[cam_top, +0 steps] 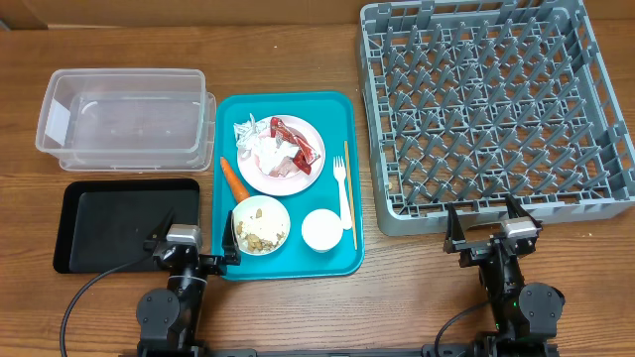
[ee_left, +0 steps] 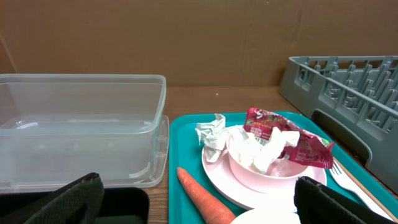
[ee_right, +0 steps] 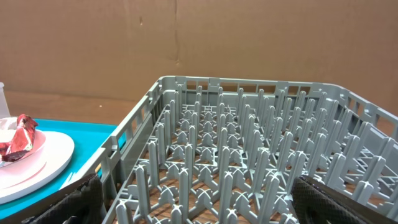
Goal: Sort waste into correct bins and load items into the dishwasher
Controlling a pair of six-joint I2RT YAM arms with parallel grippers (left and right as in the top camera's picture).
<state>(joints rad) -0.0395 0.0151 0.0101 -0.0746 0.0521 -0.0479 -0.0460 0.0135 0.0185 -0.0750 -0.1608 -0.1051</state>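
Overhead, the grey dish rack (cam_top: 372,129) fills the space just ahead of your right gripper (cam_top: 484,230), whose jaws stand wide apart with nothing between them. That layout looks meant to give this arm the loading. Your left gripper (cam_top: 193,248) is likewise spread and empty, and the teal tray (cam_top: 332,109) ahead and to its right carries everything to be sorted. The clear tub (cam_top: 124,71) waits farther ahead on that gripper's left and the black tray (cam_top: 109,223) lies just beside it on the left. Both are bare, seemingly set within the left arm's reach for the waste. On the teal tray the pink plate (cam_top: 268,180) lies beyond the left gripper, bearing a small bowl (ee_left: 273,168) stuffed with crumpled napkins (cam_top: 260,144) and the red wrapper (cam_top: 296,141). Nearer, just off its right finger, sits the second bowl (cam_top: 286,220) of food scraps (cam_top: 258,230), with the white cup (cam_top: 321,229) further right. The carrot (cam_top: 233,177) lies loose beside the plate. The fork (cam_top: 343,193) and thin wooden stick (cam_top: 346,154) rest side by side along the tray's right edge, between your two grippers.
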